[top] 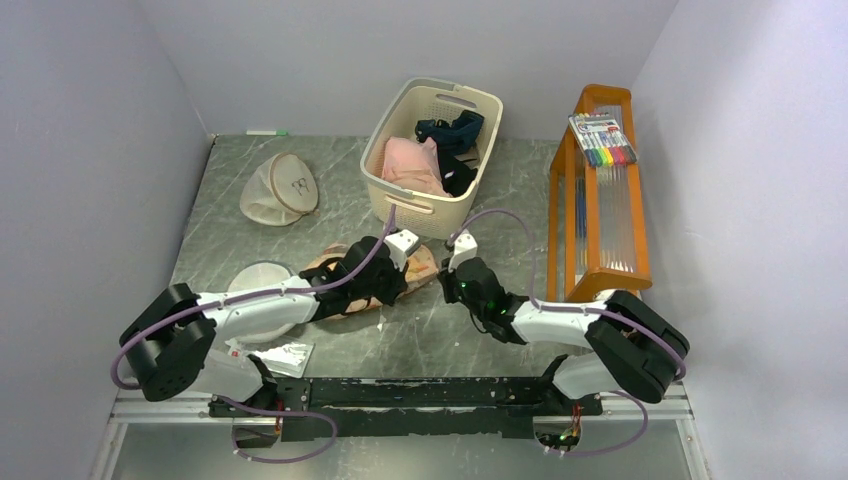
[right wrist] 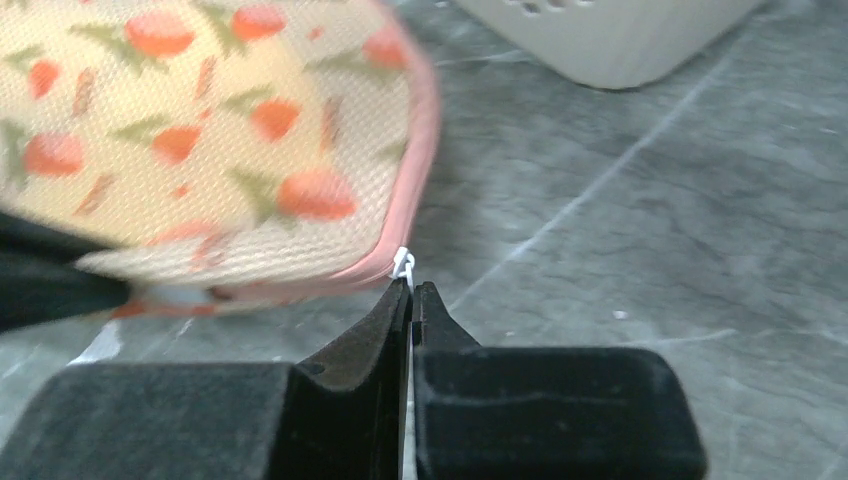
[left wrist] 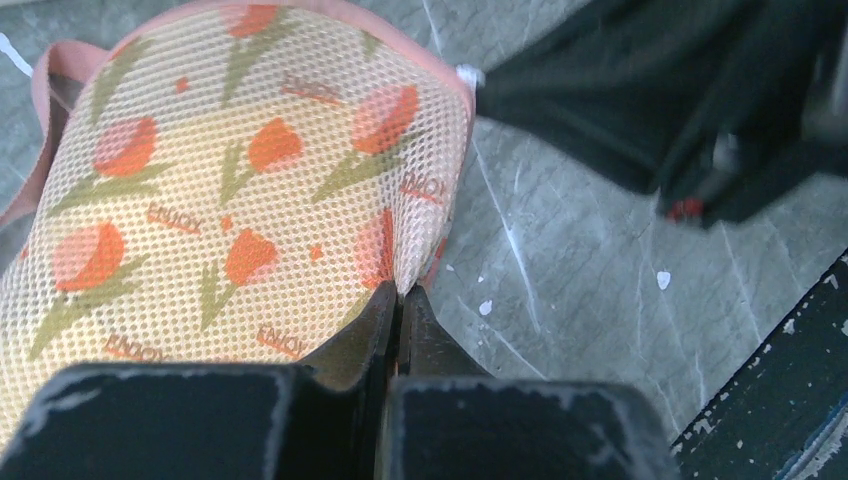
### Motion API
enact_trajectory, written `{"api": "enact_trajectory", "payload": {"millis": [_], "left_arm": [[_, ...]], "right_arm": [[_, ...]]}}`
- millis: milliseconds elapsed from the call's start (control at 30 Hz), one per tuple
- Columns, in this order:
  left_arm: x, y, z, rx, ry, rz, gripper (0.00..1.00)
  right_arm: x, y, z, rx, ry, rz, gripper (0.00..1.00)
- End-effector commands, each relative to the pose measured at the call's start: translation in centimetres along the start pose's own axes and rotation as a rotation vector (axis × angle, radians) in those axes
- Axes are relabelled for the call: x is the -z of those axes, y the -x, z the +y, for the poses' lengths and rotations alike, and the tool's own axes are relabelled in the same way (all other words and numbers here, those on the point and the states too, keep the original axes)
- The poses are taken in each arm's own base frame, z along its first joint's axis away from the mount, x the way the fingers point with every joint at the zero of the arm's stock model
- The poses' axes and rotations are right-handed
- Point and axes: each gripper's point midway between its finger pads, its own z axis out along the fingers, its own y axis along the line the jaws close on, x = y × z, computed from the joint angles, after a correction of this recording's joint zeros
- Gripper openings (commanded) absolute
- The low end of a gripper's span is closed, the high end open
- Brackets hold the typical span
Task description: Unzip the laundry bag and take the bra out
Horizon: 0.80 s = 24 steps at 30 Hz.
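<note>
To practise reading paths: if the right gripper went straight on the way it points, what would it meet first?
The white zip pull, touching the right gripper's tips, then likely the laundry bag's pink edge.

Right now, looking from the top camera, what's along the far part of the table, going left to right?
Round beige bag, cream basket, orange rack holding a marker pack.
</note>
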Motion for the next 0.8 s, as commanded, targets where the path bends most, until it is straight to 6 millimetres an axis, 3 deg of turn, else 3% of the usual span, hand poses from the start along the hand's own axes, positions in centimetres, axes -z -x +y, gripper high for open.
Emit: {"api": "enact_trajectory", "payload": {"millis": [0,133,233,300,400,600,767], "left_arm": [[0.1,-2.2,-0.3,-0.013,-0.03,0.075,0.07],[-0.5,-3.5,-1.1,0.006,-0.07,0.111,0.07],[-1.1,-4.8,0.4,0.03,0.016,0.157,0.07],[-1.1,-5.2,1.4,0.044,0.084,0.173,0.16],[-0.4,-3.6,0.8,0.046,0.05,0.116,0.44],[1.2,0.3,-2.1,0.049,-0.079,-0.006,0.72],[-0.1,0.7,-2.8,0.016,-0.056,0.011,0.7]], "right_arm": [[-0.5,-0.5,-3.9,-0.079,-0.107,0.03,0.0],[-0.6,0.2,-3.5,-0.063,-0.071,0.003,0.0],[-0.4,0.3,-1.9,-0.041,0.034,-0.003,0.0],[0.0,0.4,-0.3,-0.025,0.124,-0.015,0.0],[0.6,0.6,1.4,-0.005,0.22,-0.033,0.0],[1.7,1.2,4.0,0.026,0.367,-0.083,0.0],[1.9,1.2,5.1,0.042,0.413,-0.086,0.0]]}}
